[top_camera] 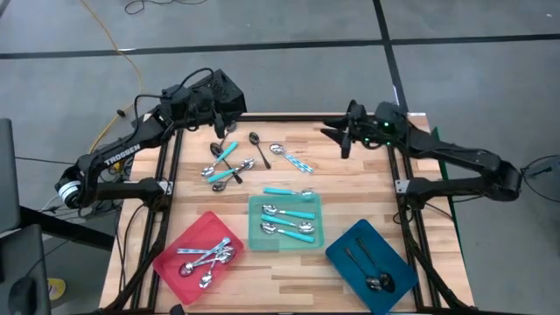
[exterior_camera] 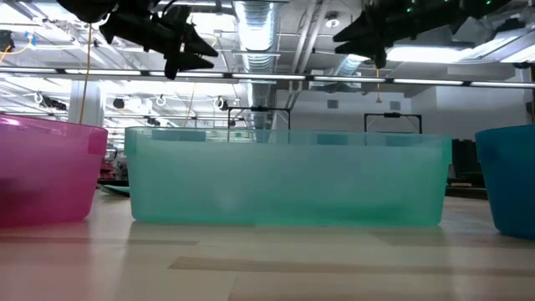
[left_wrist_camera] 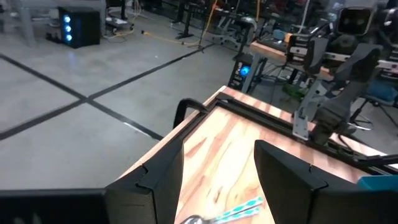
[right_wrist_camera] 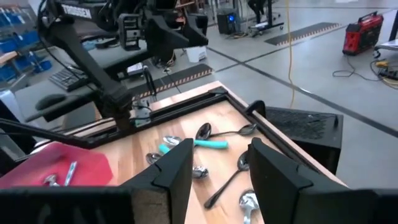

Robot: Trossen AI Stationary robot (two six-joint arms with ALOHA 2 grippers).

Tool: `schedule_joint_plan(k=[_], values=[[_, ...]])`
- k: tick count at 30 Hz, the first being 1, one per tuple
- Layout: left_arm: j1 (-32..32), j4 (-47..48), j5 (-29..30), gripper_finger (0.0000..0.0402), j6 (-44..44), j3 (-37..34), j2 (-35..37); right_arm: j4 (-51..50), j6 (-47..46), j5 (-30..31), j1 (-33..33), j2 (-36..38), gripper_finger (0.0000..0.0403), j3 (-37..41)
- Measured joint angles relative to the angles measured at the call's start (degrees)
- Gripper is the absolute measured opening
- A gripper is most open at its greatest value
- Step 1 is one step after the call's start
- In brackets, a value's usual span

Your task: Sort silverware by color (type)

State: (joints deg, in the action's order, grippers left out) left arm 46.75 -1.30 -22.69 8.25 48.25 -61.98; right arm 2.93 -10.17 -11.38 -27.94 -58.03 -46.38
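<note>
Wooden table (top_camera: pixel 350 188) holds scattered spoons (top_camera: pixel 234 164); both arms' jaws hang parted and empty above it.

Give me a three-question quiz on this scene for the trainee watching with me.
1. True or false: the left hand is holding a spoon.
2. Multiple choice: which tray holds the turquoise-handled spoons? A) red tray B) teal tray C) blue tray
3. Short answer: where are the unsorted spoons on the table?

Key
1. False. Both it and the right hand hover open and empty above the far end of the table.
2. B. The red tray holds silver spoons, the blue tray dark ones.
3. In a loose group on the far half, nearer the left arm, with one turquoise-handled spoon just beyond the teal tray.
</note>
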Motion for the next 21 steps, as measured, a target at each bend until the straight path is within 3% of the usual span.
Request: schedule_joint_plan(k=[21], values=[[1.1,0.6,0.9,0.0181,-2.7,-1.7,0.0,14.3,1.1,-0.5,-1.0,-3.0,0.0173,-0.1]])
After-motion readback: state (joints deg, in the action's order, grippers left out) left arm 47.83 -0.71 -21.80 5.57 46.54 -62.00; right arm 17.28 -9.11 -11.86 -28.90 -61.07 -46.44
